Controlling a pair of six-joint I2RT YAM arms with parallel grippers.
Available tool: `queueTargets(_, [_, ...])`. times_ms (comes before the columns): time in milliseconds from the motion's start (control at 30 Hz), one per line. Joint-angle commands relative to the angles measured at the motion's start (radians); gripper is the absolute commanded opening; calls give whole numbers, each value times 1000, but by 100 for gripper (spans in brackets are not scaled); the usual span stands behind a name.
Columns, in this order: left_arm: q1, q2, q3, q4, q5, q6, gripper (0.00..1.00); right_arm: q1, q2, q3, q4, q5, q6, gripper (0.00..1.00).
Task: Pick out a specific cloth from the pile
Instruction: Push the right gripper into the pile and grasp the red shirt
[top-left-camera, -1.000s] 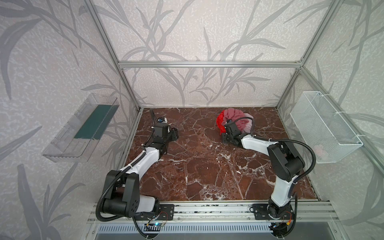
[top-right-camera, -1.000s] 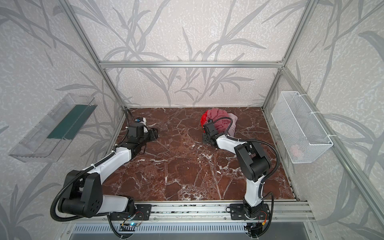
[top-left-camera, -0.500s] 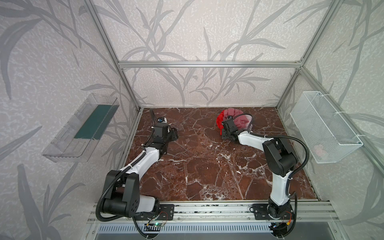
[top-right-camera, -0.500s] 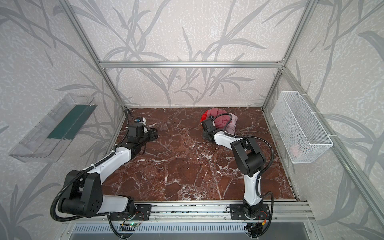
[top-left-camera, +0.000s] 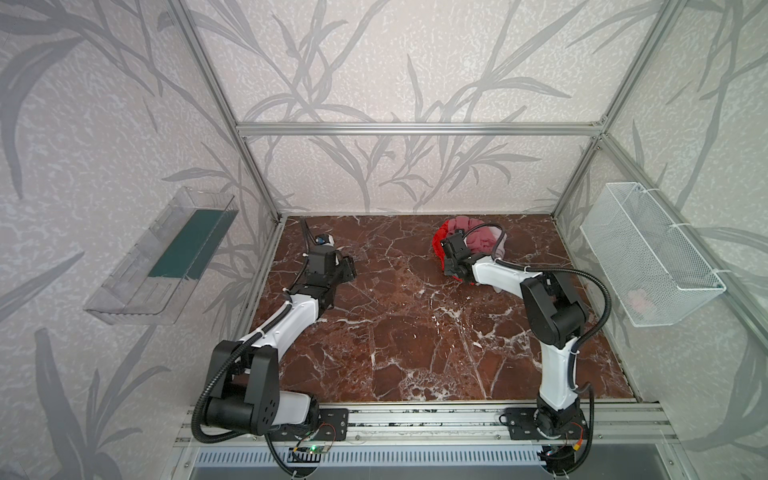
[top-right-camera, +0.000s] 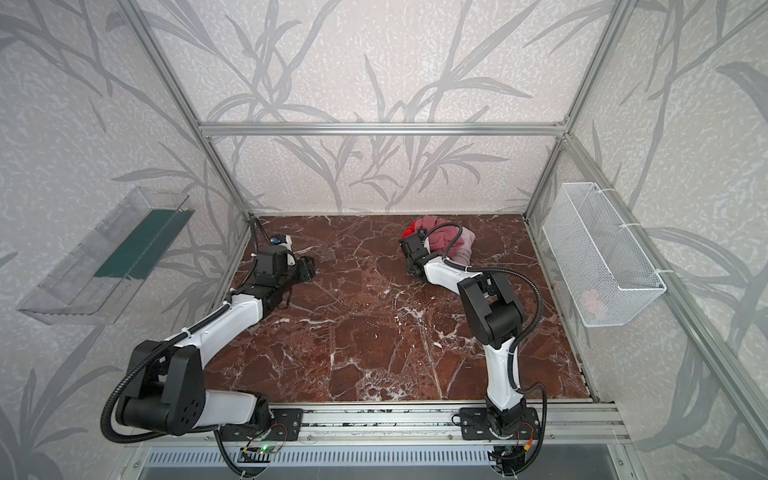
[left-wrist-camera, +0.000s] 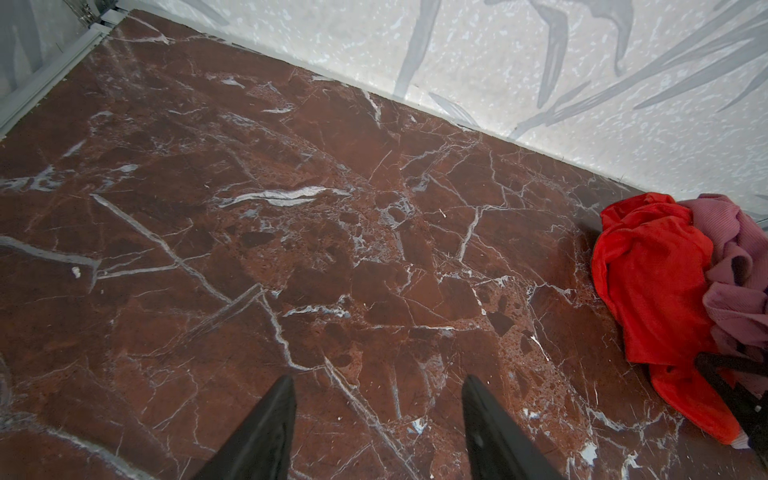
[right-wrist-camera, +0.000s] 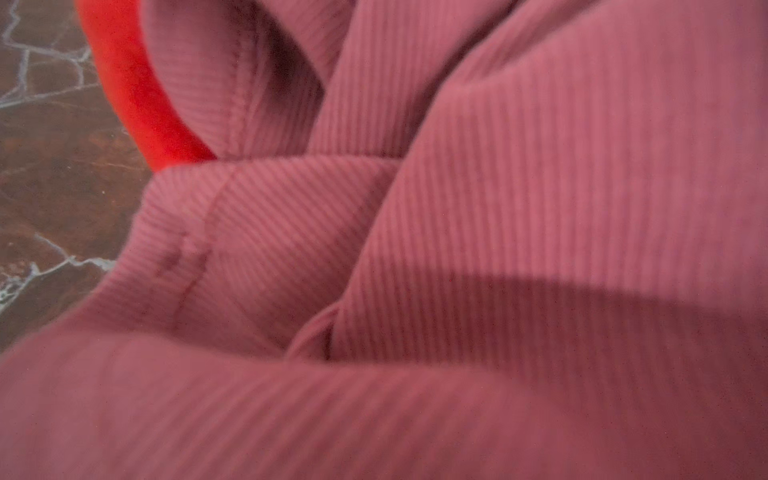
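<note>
We saw the red cloth (top-left-camera: 439, 244) on the pile's (top-left-camera: 478, 243) left by the table's (top-left-camera: 395, 332) back edge, right gripper (top-left-camera: 452, 268) closed tight at its near edge, hold unclear, elbow swung inward since before, left gripper (left-wrist-camera: 376, 380) parted, empty.

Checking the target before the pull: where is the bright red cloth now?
In a top view the bright red cloth lies right of centre by the back wall, at the left edge of the pile against the dusty rose-pink cloth.
</note>
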Motion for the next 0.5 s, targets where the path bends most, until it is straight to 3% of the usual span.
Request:
queueTargets(0, [0,-11,23,-7,-26,12,62,-7,10,20,-51,35,10,0])
queueTargets(233, [2,-13,28,-31,-39,13,62,-7,-127,-61,-31,0,27,0])
queueTargets(467, [1,12,49,-31,-17,-13,61,-66,-320,-172,-32,-109,42,0])
